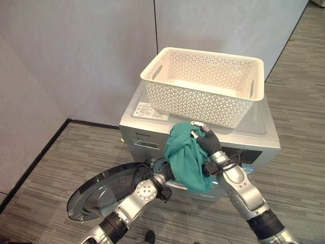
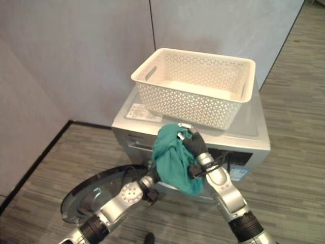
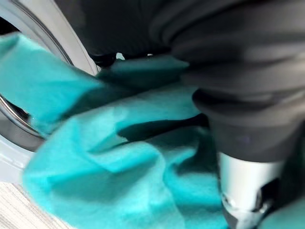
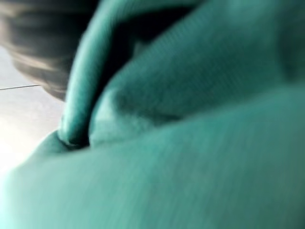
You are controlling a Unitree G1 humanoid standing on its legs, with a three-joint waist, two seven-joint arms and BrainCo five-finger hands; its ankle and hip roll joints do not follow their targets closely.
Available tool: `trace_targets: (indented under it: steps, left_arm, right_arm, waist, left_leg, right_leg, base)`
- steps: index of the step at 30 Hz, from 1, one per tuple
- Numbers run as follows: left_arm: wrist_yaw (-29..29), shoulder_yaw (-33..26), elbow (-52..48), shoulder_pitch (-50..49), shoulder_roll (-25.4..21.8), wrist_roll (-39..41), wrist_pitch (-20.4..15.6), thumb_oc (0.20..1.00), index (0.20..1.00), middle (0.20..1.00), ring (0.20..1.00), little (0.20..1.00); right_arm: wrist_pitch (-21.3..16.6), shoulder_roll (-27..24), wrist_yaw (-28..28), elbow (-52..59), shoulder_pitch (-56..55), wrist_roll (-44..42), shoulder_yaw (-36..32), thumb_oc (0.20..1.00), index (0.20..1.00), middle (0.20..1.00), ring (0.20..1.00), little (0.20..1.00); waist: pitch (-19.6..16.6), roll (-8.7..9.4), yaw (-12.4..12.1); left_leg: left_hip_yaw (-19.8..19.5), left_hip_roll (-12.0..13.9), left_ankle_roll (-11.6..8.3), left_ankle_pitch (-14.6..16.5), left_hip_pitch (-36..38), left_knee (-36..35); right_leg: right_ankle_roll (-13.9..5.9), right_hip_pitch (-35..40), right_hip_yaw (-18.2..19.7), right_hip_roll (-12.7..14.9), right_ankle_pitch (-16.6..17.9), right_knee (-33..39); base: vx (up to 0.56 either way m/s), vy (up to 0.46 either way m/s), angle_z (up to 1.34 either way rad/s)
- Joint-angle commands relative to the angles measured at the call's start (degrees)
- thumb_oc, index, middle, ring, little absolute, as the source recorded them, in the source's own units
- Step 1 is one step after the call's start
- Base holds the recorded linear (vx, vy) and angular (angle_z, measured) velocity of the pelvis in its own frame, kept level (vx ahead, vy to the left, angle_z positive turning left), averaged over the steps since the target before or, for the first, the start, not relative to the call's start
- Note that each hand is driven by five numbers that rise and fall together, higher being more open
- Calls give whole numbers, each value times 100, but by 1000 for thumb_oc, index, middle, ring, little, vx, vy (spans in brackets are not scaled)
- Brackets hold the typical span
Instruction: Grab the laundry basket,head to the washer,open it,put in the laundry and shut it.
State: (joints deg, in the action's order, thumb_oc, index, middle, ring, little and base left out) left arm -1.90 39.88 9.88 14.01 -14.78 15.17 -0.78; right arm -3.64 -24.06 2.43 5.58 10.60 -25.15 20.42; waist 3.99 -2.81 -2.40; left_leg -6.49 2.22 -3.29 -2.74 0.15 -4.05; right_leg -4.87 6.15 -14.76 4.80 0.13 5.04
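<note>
The right hand [image 1: 207, 143] gripped a teal cloth [image 1: 186, 158] before the washer [image 1: 256, 136] — left hand's [image 3: 248, 119] fingers hidden, state unclear — basket [image 1: 203, 84] on top.

Cream-white plastic laundry basket [image 1: 205, 85] w/ small lattice cut-out pattern. Silver-grey metal washer [image 1: 152, 133], white label on top, dark panel at front. Round dark tinted glass door [image 1: 99, 195]. Plain teal crumpled cloth [image 1: 185, 157]. Grey striped carpet floor [image 1: 66, 157]; pale grey partition walls [image 1: 76, 56].
</note>
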Motion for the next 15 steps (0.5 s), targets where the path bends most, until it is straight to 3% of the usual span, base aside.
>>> trace_targets:
  steps: [1, 6, 7, 8, 10, 11, 15]
  left_arm:
    - [-173, 230, 63, 438, 9, -85, -332, 1000, 1000, 1000, 1000, 1000]
    - [-148, 304, 139, 494, 89, -43, -324, 1000, 1000, 1000, 1000, 1000]
    - [-122, 349, 199, 550, 149, -31, -324, 749, 749, 749, 749, 749]
    - [-120, 350, 206, 554, 153, -31, -328, 583, 583, 583, 583, 583]
    - [-85, 395, 267, 585, 220, 19, -312, 413, 413, 413, 413, 413]
    - [-30, 406, 350, 612, 291, 111, -313, 200, 200, 200, 200, 200]
    - [42, 392, 341, 566, 301, 143, -345, 200, 200, 200, 200, 200]
  right_arm:
    - [-232, 74, 8, 129, 273, -54, -189, 200, 200, 200, 200, 200]
    - [-208, 132, 108, 24, 231, -67, -193, 200, 200, 200, 200, 200]
    - [-206, 177, 132, -15, 223, -140, -157, 200, 200, 200, 200, 200]
    - [-208, 176, 132, -18, 225, -141, -158, 200, 200, 200, 200, 200]
    - [-199, 250, 150, -75, 214, -256, -114, 200, 200, 200, 200, 200]
    - [-204, 303, 169, -100, 212, -336, -59, 200, 200, 200, 200, 200]
    - [-221, 366, 175, -138, 201, -430, 21, 200, 200, 200, 200, 200]
  waist:
    - [-297, 247, -32]
    - [-301, 251, -7]
    - [-307, 247, 4]
    - [-307, 247, 4]
    - [-306, 242, 16]
    - [-297, 234, 25]
    - [-299, 234, 25]
  left_leg:
    - [401, -271, 253, -11, -358, -95]
    - [413, -274, 255, -1, -353, -95]
    - [421, -277, 256, 3, -354, -95]
    - [421, -277, 256, 2, -355, -95]
    - [426, -277, 256, 5, -355, -95]
    - [439, -272, 254, 4, -354, -95]
    - [451, -265, 253, 7, -352, -95]
  right_leg:
    - [187, 143, 237, -58, -868, -519]
    - [187, 145, 228, -55, -870, -516]
    - [184, 140, 236, -51, -864, -514]
    - [184, 139, 235, -51, -864, -515]
    - [180, 135, 238, -50, -855, -511]
    - [179, 131, 243, -47, -853, -515]
    - [182, 118, 246, -42, -849, -522]
  base:
    - [0, 0, 0]
    - [0, 0, 0]
    - [0, 0, 0]
    - [0, 0, 0]
    - [0, 0, 0]
    - [0, 0, 0]
    - [0, 0, 0]
